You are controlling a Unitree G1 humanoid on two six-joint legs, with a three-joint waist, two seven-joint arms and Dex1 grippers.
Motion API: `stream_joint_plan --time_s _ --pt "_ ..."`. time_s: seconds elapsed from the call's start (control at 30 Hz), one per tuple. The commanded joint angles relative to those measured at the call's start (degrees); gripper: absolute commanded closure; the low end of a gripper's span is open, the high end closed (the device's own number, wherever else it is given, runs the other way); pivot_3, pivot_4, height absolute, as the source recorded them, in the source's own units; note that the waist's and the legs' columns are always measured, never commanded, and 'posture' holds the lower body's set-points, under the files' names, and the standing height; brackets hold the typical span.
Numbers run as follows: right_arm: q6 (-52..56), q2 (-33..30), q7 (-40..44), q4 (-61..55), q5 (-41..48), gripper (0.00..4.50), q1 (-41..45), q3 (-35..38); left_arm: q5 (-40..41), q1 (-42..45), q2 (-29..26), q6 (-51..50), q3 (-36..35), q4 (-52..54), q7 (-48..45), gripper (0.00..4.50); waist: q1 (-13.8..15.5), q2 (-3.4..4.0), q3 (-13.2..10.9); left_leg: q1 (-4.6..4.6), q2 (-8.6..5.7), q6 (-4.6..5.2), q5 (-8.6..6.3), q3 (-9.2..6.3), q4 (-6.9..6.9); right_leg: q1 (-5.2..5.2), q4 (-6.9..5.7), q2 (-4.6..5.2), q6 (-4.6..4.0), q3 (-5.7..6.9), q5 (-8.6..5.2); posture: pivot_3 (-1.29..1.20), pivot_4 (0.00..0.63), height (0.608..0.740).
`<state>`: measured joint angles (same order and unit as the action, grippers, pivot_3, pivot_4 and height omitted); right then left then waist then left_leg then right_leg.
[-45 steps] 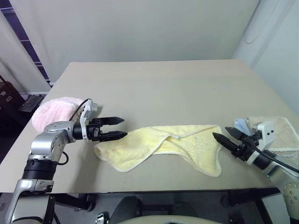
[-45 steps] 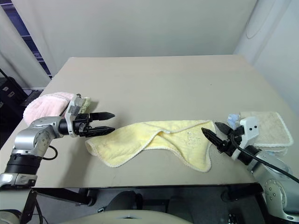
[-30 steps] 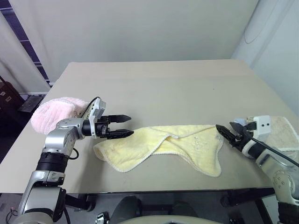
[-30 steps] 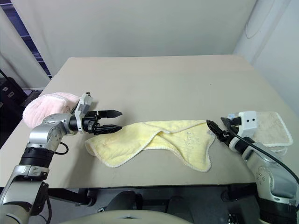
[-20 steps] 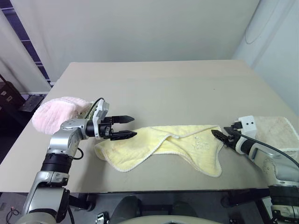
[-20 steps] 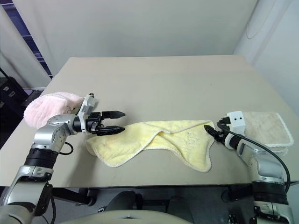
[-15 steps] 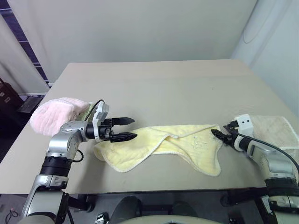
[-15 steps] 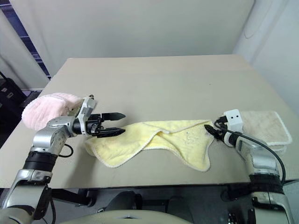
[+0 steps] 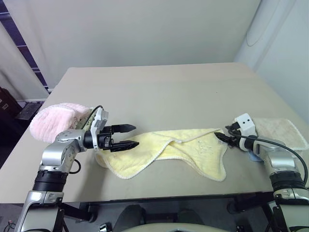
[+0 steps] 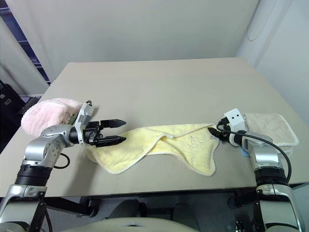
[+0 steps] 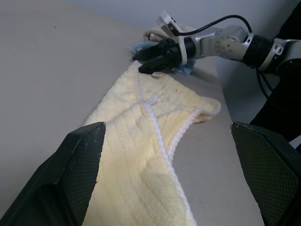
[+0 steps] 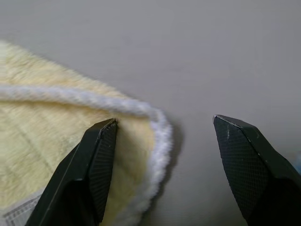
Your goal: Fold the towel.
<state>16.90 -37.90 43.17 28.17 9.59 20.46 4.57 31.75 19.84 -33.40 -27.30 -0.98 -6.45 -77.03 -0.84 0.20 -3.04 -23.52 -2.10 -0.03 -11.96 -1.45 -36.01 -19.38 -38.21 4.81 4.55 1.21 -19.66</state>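
The pale yellow towel (image 9: pixel 164 147) lies rumpled across the front of the table (image 9: pixel 159 92), with one long edge partly folded over. My left gripper (image 9: pixel 136 135) points to the right just above the towel's left end, open and holding nothing. At the towel's far right corner (image 12: pixel 70 136), my right gripper (image 12: pixel 164 120) is low on the table and open. One of its fingers (image 12: pixel 101 160) rests over the white-edged corner and the other finger (image 12: pixel 244 160) is over bare table. The left wrist view shows the right gripper (image 11: pixel 141 59) at that far corner.
A fluffy pink towel (image 9: pixel 50 121) sits at the table's left edge behind my left arm. A beige towel (image 9: pixel 280 130) lies at the right edge, with a small blue item (image 9: pixel 253 156) beside my right forearm. The table's front edge runs close below the towel.
My right gripper has come forward and down, rolling as it went, to the towel's right corner. My left gripper has stayed open over the left end. The camera has shifted a little.
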Motion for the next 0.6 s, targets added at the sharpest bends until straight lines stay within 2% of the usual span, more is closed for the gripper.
stream_joint_plan --time_s 0.03,0.1,0.2,0.4,0.43,0.6 --pt "-1.4 0.3 -0.1 1.7 -2.0 1.09 1.7 -1.5 0.6 0.5 -0.4 0.7 -1.1 0.8 0.4 0.0 -0.1 0.0 0.0 0.0 0.0 -0.01 0.0 0.0 0.0 0.0 0.0 0.0 0.0 0.0 0.0 0.0 0.0 0.731" --pt "-1.4 0.6 -0.9 3.1 -2.9 1.09 2.8 -1.9 0.5 0.7 -0.2 0.9 -0.9 0.7 0.6 0.0 -0.1 0.0 0.0 0.01 0.0 -0.01 0.0 0.0 0.0 0.0 0.0 0.0 0.0 0.0 0.0 0.0 0.0 0.731" --pt "-1.8 0.8 -1.4 5.2 -4.1 2.02 4.0 -2.5 0.5 0.9 0.1 1.2 -0.8 0.6 0.7 0.0 -0.1 0.0 0.0 0.03 0.0 -0.02 -0.01 0.0 -0.01 0.01 0.0 0.01 -0.03 -0.02 0.01 0.0 0.0 0.731" --pt "-2.5 1.0 -1.4 5.3 -3.4 4.31 5.0 -1.9 0.7 1.3 -0.1 1.3 -1.0 0.6 0.6 0.0 0.1 -0.01 0.0 0.03 -0.04 -0.11 -0.06 0.01 -0.03 0.03 0.03 0.08 -0.04 -0.02 0.03 0.0 0.0 0.731" --pt "-2.6 1.1 -1.3 3.9 -2.8 4.47 4.8 -1.3 0.6 1.4 -0.3 1.5 -1.2 0.4 0.6 0.0 0.1 0.0 0.0 0.03 -0.04 -0.11 -0.06 0.0 -0.03 0.03 0.04 0.08 -0.04 -0.02 0.02 0.0 0.0 0.731" --pt "1.0 1.6 -1.2 -7.8 3.1 4.47 4.5 3.0 0.5 2.3 -1.4 2.4 -2.5 -0.8 1.0 0.0 0.0 0.07 0.0 0.0 -0.04 -0.04 -0.02 0.01 0.08 -0.06 0.06 0.08 -0.04 -0.02 0.02 0.0 0.0 0.731"
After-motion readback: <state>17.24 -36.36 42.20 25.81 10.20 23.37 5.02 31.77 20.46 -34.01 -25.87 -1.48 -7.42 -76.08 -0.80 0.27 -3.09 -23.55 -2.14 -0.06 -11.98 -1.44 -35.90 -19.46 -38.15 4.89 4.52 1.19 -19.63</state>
